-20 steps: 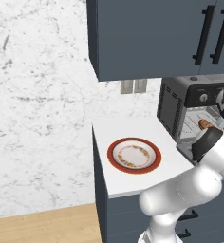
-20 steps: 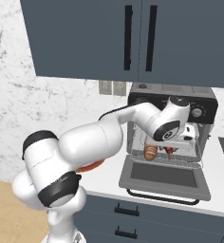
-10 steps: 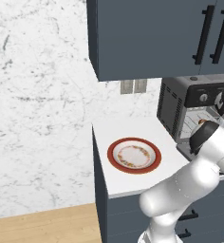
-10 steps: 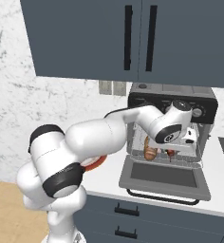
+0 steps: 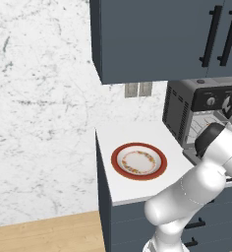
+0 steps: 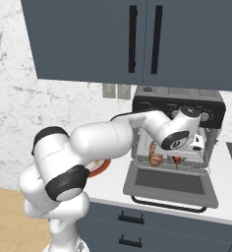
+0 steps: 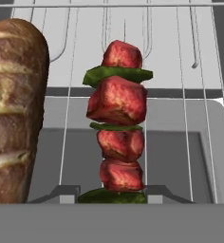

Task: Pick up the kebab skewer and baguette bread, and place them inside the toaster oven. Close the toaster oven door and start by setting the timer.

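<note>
The toaster oven (image 6: 177,103) stands on the counter with its door (image 6: 169,184) dropped flat. Its vented side (image 5: 179,110) faces the left base view. The golden-brown baguette bread (image 7: 14,109) lies on the wire rack at the left; in the right base view the baguette bread (image 6: 156,157) sits just inside the oven mouth. My gripper (image 7: 112,194) is shut on the lower end of the kebab skewer (image 7: 116,107), whose red chunks and green pieces stretch away over the rack, beside the bread and apart from it. From the right base view the kebab skewer (image 6: 177,159) shows under my hand.
A red-rimmed plate (image 5: 139,161) lies bare on the counter left of the oven. Grey knobs (image 5: 211,102) line the oven's top panel. Dark cabinets hang above. My arm's elbow crosses in front of the oven in the left base view.
My hand has shifted a little right and lower at the oven mouth, still holding the skewer. The elbow has swung up and to the right. The bread has not moved.
</note>
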Controlling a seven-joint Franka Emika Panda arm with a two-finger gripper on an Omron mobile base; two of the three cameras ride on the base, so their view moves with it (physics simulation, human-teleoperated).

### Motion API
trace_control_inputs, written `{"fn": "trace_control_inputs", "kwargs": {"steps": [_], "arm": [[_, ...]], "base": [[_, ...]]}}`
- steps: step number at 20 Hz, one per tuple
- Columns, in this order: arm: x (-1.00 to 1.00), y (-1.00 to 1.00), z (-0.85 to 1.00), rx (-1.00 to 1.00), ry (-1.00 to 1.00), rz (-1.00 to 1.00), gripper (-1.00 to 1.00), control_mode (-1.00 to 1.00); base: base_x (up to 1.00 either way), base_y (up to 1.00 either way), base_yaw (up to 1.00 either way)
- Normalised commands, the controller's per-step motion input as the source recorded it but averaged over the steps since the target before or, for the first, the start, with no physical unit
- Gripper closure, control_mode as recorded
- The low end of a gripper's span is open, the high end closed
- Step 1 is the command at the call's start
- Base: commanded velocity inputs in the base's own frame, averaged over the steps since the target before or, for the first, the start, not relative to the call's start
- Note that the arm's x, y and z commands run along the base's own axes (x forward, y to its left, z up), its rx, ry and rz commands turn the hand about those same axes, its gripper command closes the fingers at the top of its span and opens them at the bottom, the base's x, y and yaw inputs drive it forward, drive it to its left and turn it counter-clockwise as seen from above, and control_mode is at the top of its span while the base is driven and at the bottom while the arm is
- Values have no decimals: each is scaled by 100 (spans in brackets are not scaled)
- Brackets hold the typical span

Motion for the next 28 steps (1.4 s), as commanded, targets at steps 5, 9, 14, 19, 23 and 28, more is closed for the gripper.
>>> {"fn": "trace_control_inputs", "kwargs": {"steps": [5, 9, 14, 19, 23, 28], "arm": [[1, -1, 0, 0, -4, 0, -100, -100], [9, 0, -1, 0, -2, 0, -100, -100], [14, 0, -1, 0, -1, 0, -100, -100], [2, 0, 2, 0, 0, 0, -100, -100], [-9, 0, 24, 0, 0, 0, -100, -100], [-51, 0, 45, 0, -8, 0, -100, -100]], "base": [[0, 0, 0], [0, 0, 0], [0, 0, 0], [0, 0, 0], [0, 0, 0], [0, 0, 0]]}}
